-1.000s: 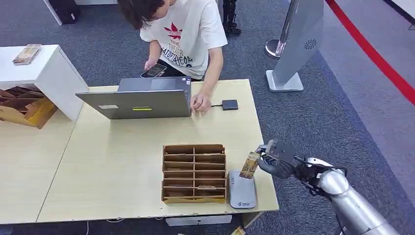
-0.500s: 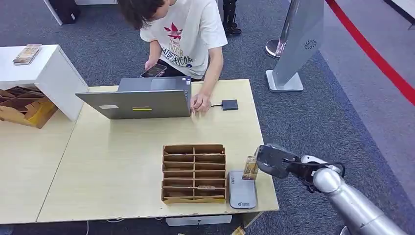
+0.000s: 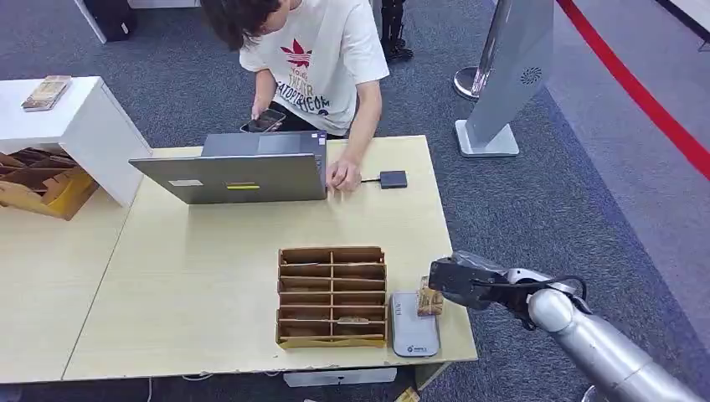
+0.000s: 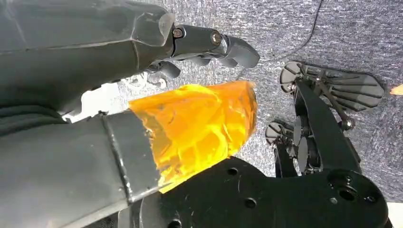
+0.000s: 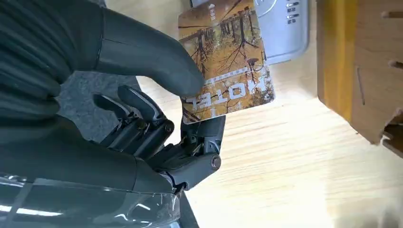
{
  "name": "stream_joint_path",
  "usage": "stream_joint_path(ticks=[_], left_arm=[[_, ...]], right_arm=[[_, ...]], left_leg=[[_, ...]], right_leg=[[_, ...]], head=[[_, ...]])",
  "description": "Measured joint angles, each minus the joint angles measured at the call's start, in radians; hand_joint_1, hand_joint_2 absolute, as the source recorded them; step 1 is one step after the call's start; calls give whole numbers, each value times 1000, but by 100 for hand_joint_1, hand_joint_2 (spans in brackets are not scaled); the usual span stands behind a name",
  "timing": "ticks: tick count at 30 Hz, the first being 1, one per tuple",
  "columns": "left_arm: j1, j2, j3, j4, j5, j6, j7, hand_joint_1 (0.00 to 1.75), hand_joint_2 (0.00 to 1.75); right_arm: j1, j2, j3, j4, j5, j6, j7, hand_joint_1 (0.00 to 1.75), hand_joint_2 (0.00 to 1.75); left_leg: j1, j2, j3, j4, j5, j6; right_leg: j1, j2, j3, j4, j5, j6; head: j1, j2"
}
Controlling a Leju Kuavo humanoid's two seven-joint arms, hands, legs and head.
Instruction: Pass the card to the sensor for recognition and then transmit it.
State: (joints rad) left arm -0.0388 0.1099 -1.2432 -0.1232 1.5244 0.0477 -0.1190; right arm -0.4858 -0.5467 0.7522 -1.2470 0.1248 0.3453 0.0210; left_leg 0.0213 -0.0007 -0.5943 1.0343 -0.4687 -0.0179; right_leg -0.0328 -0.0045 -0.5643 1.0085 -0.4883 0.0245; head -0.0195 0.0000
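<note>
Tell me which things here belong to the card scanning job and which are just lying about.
Part of the job:
right hand, pinching the card
hotel card, held just beside the reader
grey card reader on the table
cardboard slotted organizer, probably the card holder

Just lying about:
laptop
small dark adapter
phone in a person's hand
white stand

right hand (image 3: 456,282) lowered at the table's right edge, card (image 3: 430,299) it pinches lowered beside the grey sensor (image 3: 414,323), person's phone (image 3: 268,120) tilted
</note>
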Motion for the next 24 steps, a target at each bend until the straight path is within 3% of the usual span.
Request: stream_joint_path(ticks=[24], left_arm=[[0,-1,0,5,0,0,3,0,0]], right_arm=[[-58,-5,104,0,10,27,7,175,175]], left_leg=[[0,0,0,0,0,0]], right_leg=[[0,0,0,0,0,0]], head=[[0,0]])
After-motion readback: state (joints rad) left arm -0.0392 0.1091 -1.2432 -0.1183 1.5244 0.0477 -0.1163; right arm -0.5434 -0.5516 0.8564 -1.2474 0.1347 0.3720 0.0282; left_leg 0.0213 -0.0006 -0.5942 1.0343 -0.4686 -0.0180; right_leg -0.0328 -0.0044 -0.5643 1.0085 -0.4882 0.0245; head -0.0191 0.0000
